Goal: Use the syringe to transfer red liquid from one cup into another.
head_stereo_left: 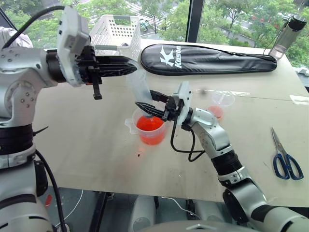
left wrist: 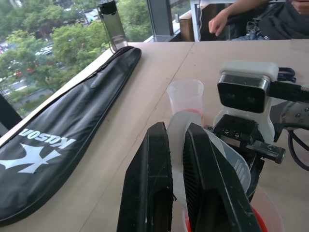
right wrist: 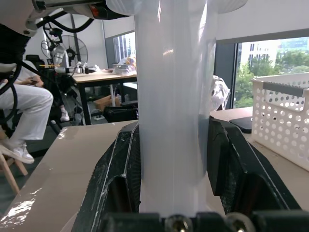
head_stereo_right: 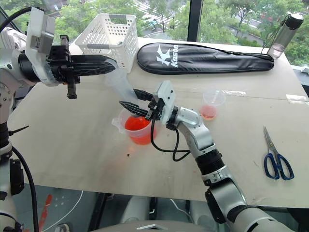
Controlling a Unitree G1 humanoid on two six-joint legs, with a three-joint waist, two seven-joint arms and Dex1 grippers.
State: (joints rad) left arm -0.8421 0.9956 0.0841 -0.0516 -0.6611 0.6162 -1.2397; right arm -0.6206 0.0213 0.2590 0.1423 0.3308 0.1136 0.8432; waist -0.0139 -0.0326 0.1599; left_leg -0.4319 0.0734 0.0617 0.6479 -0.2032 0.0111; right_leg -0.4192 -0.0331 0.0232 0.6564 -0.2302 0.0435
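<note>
Clear syringe (head_stereo_right: 123,87) tilts over the spouted beaker (head_stereo_right: 136,126), nozzle end down in the red liquid (head_stereo_right: 136,123). Right gripper (head_stereo_right: 131,107) clamps the barrel low, just above the beaker. Left gripper (head_stereo_right: 114,65) is closed on the syringe's upper end. Small clear cup (head_stereo_right: 213,102) with a little red liquid stands apart on the wooden table (head_stereo_right: 72,145), toward the blue-handled scissors (head_stereo_right: 276,163).
</note>
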